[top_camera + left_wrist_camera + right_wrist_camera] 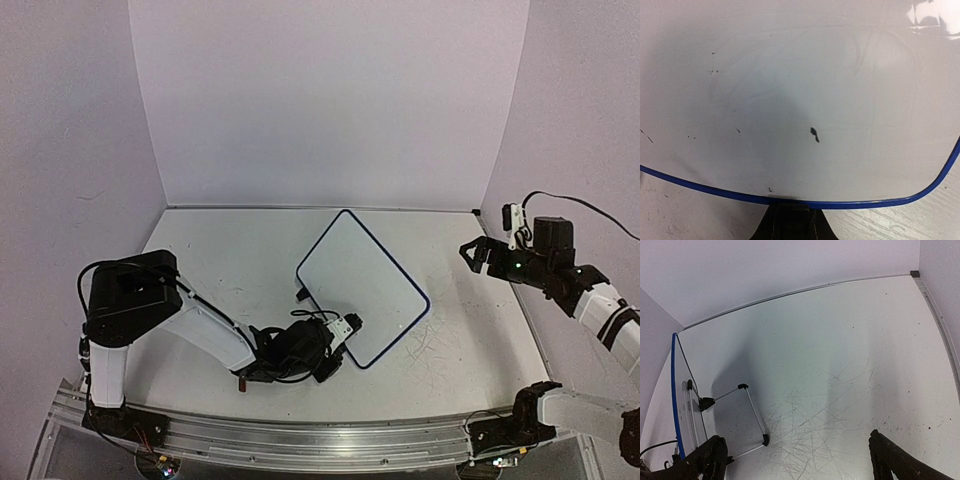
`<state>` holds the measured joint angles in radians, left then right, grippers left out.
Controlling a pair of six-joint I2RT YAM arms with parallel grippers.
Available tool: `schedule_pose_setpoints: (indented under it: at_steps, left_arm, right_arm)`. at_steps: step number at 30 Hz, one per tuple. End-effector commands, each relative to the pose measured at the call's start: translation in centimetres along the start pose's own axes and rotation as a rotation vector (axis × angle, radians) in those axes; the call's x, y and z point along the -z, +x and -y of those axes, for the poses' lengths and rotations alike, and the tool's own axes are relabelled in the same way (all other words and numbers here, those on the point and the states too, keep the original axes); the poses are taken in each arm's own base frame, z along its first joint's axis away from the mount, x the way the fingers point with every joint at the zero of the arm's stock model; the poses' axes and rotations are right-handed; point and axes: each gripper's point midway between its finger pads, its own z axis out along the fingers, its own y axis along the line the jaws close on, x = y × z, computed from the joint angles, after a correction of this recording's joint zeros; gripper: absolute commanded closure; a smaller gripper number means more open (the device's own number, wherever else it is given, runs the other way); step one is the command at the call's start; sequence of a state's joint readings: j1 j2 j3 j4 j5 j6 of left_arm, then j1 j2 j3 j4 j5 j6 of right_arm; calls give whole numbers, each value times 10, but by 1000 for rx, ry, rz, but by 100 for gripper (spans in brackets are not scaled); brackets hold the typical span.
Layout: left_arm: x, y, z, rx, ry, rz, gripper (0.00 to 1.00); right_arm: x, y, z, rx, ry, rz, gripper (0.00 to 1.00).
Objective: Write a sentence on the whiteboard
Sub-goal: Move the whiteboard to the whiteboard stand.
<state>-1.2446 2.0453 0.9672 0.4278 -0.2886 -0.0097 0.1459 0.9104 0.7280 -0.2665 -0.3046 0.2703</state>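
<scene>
The whiteboard (365, 290), white with a dark blue rim, stands tilted mid-table on its wire stand (754, 412). In the left wrist view the whiteboard (800, 85) fills the frame, its face bearing only a small black mark (814, 134) and specks. The sentence is out of view. My left gripper (338, 345) sits low at the board's near rim. The left gripper (792, 212) is shut, its fingertips tucked under the blue rim, and I cannot tell whether they hold anything. My right gripper (472, 254) hangs open above the table's right side. Nothing is between its fingers (715, 452).
The whiteboard (674, 390) shows edge-on at the left of the right wrist view. The table (230, 260) is white and scuffed, with dense scratches (820, 420) right of the board. Lilac walls close off the back and both sides. A metal rail (300, 435) runs along the near edge.
</scene>
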Motion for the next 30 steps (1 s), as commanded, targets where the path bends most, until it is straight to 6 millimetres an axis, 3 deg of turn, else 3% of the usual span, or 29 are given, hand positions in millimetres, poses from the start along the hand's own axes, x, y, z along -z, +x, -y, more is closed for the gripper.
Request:
schedule_pose_setpoints:
  at_steps: [1, 9, 16, 20, 23, 26, 28, 30]
  left_arm:
    - [-4, 9, -34, 208, -181, -3, 100]
    - [-25, 8, -37, 401, -253, -28, 99]
    - [-29, 6, -37, 410, -269, -58, 72]
    - [-15, 2, -33, 398, -216, -62, 54]
    - [11, -14, -33, 385, -164, -35, 36]
    - [31, -23, -34, 373, -129, -16, 29]
    - [67, -42, -42, 382, -85, 36, 23]
    - [83, -36, -62, 428, -97, 18, 22]
  right_arm:
    - [-5, -5, -3, 18, -18, 27, 0]
    - [-11, 3, -2, 9, -24, 0, 0]
    - [-15, 13, -4, -10, -37, -26, 0]
    - [-16, 18, -8, -11, -45, -41, 0]
    - [-18, 24, -16, -6, -46, -62, 0]
    - [-20, 29, -23, -2, -42, -76, 0]
    - [-23, 35, -27, 3, -7, -100, 0]
    - [-22, 37, -29, 6, 18, -106, 0]
